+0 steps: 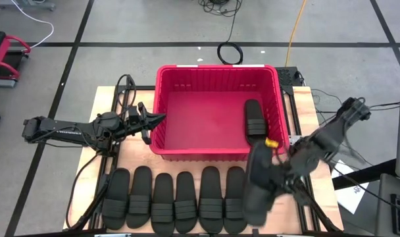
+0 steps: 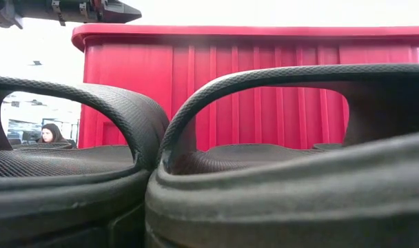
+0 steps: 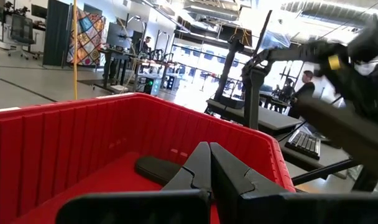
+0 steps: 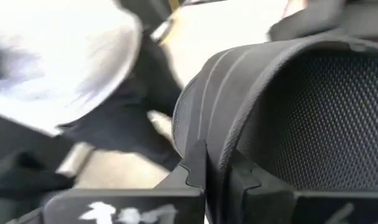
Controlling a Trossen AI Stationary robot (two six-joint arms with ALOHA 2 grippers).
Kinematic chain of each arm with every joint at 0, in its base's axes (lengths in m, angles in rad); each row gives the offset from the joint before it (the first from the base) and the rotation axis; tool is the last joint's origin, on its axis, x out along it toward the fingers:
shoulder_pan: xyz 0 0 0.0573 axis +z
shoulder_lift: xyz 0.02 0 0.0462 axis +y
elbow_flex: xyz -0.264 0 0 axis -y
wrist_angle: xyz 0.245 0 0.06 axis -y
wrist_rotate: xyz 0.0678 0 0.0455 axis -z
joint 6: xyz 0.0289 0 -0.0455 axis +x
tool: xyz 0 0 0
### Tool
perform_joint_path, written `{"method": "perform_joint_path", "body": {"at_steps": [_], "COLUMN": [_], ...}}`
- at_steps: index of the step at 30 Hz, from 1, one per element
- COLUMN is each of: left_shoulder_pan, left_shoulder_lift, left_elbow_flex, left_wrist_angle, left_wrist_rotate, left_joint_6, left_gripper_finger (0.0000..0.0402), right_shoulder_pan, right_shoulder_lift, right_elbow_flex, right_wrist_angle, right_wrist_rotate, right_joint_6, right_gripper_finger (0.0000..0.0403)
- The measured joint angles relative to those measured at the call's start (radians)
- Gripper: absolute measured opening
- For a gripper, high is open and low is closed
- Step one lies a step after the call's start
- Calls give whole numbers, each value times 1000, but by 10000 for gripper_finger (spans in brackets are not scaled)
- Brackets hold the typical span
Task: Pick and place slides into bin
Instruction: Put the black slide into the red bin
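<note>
Right gripper is clamped on a slide, fingers pinching the edge of its ribbed strap, as the right wrist view shows up close. The held slide hangs just off the front right corner of the bin, tilted, blurred in the high view, so its exact height above the counter is hard to judge; it looks lifted.

The bin, bright red, sits mid-counter. One slide lies inside it, on the floor against the right wall, lengthwise front to back. The left wrist view picks up that same slide down on the red floor.

In front of the bin, a row of six slides lies side by side on the counter, soles flat, straps up, each touching or nearly touching its neighbour. The row starts out past the bin's left front corner and runs to just short of the held slide. The low view looks right through two of those straps at the bin's ribbed front wall.

Left gripper has its fingers pressed together, holding nothing, and hovers at the bin's left wall, tip right at the rim, pointing inward.
</note>
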Motion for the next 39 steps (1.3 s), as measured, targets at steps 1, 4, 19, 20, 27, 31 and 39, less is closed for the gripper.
{"method": "perform_joint_path", "body": {"at_steps": [1, 4, 19, 20, 27, 31, 39], "left_shoulder_pan": [0, 0, 0, 0, 0, 0, 0], "left_shoulder_lift": [0, 0, 0, 0, 0, 0, 0], "left_elbow_flex": [0, 0, 0, 0, 0, 0, 0], "left_wrist_angle": [0, 0, 1, 1, 2, 3, 10], "left_wrist_rotate": [0, 0, -10, -10, -10, -10, -10], "left_joint_6": [0, 1, -3, -2, -6, -25, -17], "left_gripper_finger": [1, 1, 1, 1, 1, 1, 1], "right_shoulder_pan": [-24, -108, -637, -667, -883, -985, -1067], "right_shoulder_lift": [0, 0, 2, 7, 68, 130, 275], "right_elbow_flex": [51, 174, 396, 396, 396, 396, 395], "right_wrist_angle": [-59, -210, -577, -581, -650, -646, -554], "right_wrist_rotate": [19, 29, 282, 279, 141, 12, -215], "right_joint_6": [-26, -91, -523, -556, -775, -902, -1048], "right_gripper_finger": [6, 6, 7, 7, 8, 8, 8]}}
